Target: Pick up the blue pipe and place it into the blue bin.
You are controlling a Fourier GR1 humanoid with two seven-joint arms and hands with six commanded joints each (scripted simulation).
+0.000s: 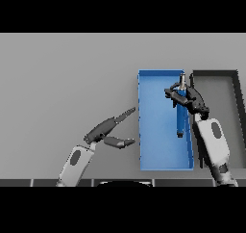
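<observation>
Table (67, 73) fills my view, plain grey, black beyond its far edge. I see the blue bin (158, 150) beside a dark grey bin (235, 107). My right hand (190, 98) is clenched around the blue pipe (180, 119), over the blue bin. Left hand (108, 128) rests released, fingers straight.

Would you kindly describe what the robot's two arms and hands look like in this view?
Both forearms are white, rounded shells, each with a dark grey oval inset on its upper side, turning grey near the lower edge. Each ends in a dark grey to black hand: the left hand has long, slim, tapered fingers and a thumb, the right hand looks blockier. No cables or markings show.
</observation>
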